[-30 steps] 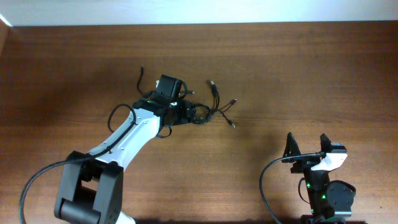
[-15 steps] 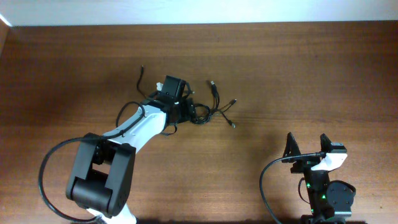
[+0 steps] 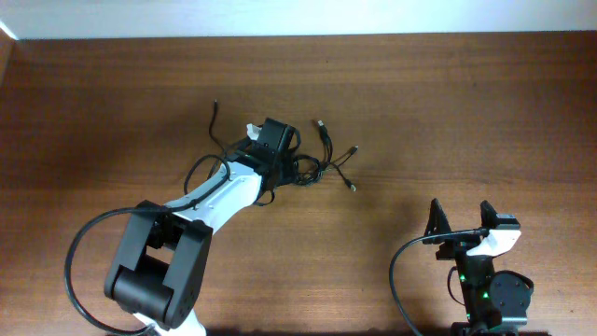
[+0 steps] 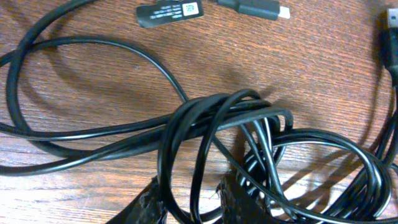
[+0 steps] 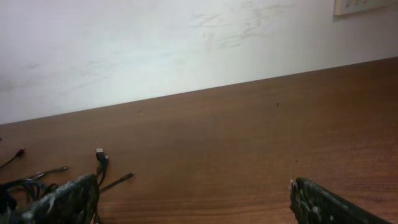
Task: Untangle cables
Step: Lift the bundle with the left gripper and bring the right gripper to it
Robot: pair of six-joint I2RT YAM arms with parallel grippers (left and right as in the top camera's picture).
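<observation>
The cables lie as a black tangle at the table's middle, with plug ends fanning out to the right and one loose end going up left. My left gripper is down on the tangle's left part. In the left wrist view, looped cables fill the frame, and my left gripper has its fingers narrowly open around two strands, with a gap beside the right finger. My right gripper stands wide open at the near right, holding nothing; in its own view the gripper sees the cables far left.
A black label tag and a USB plug lie on the wood beyond the loops. Thick black wires run by the right arm's base. The white wall borders the table's far edge.
My left arm has shifted right over the tangle, and its jaws have narrowed around cable strands. The right arm has not moved.
</observation>
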